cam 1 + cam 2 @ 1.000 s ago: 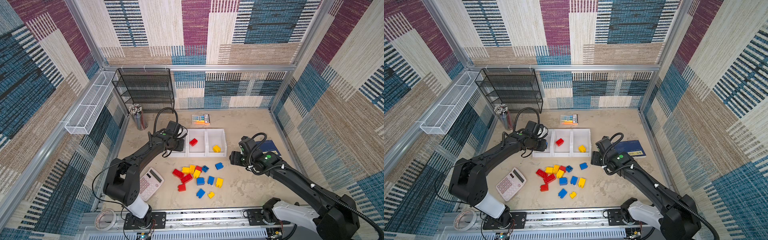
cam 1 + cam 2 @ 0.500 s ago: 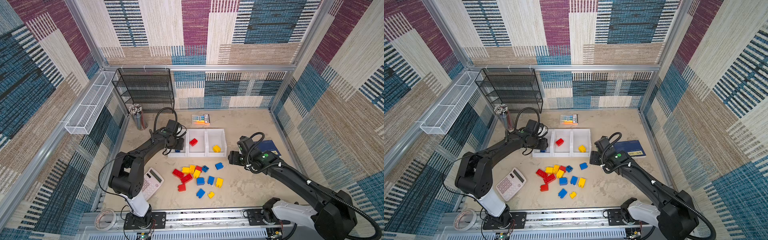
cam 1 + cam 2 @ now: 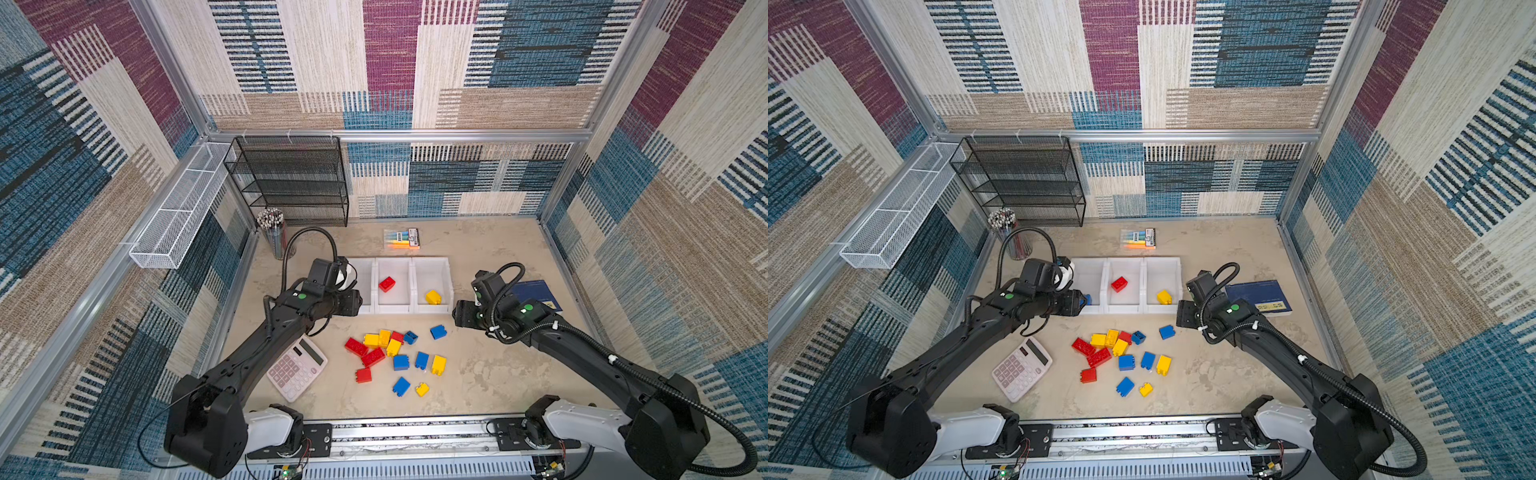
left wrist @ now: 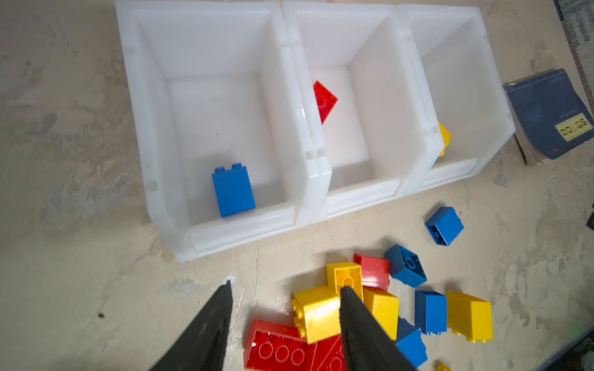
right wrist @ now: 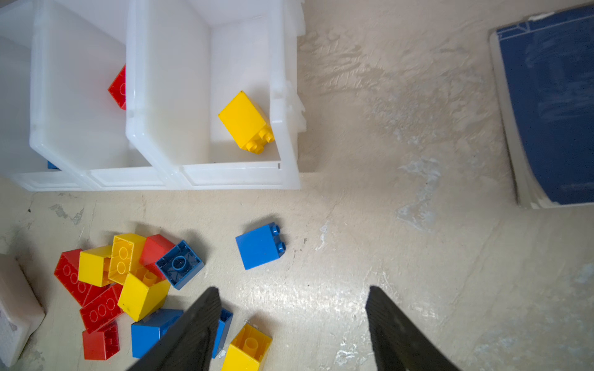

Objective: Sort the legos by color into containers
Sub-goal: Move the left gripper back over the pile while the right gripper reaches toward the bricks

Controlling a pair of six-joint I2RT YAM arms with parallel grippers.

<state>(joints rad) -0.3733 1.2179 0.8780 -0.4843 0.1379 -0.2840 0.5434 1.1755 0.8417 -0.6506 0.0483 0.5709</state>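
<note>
The left pincer (image 4: 286,287), shut a second ago, now stands apart and empty, drawn back before the containers (image 4: 205,241). A blue lego (image 4: 233,190) lies in the leftmost one. The right pincer (image 5: 292,290) hangs apart, empty, above the surface (image 5: 385,160).

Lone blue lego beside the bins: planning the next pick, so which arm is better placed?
Right. The right claw is open, empty and close beside the lone blue lego; the left claw, also open, sits by the leftmost container, farther off.
</note>
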